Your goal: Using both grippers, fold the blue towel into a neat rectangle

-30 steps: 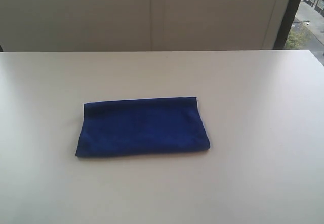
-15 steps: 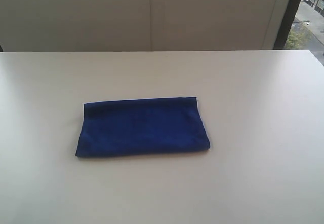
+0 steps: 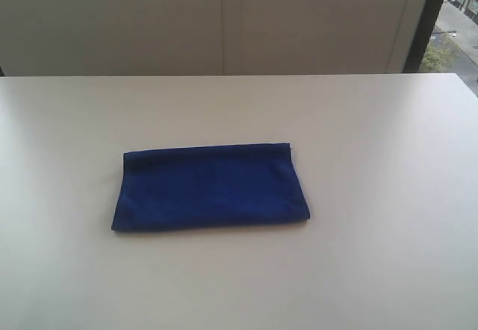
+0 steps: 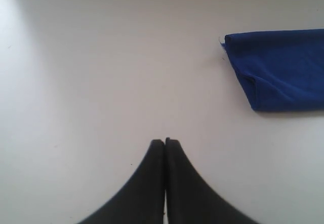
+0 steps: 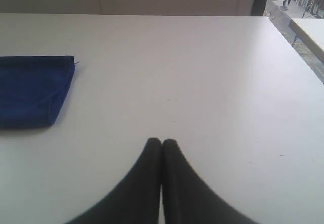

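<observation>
Left gripper [image 4: 164, 142] fingers pressed together, holding nothing | right gripper [image 5: 161, 142] the same, empty | towel [image 3: 209, 187] flat on table [image 3: 373, 270], ahead of each gripper and off toward the other, well clear of both | I judge folding done: layered, fairly neat rectangle; little left for me.

The exterior camera looks down from the near side, facing 12 o'clock across the table [image 3: 373, 121]. Both wrist cameras ride low over it, also facing 12: the left from 8 o'clock of the towel [image 3: 209, 187], the right from 4. All three share the towel.
</observation>
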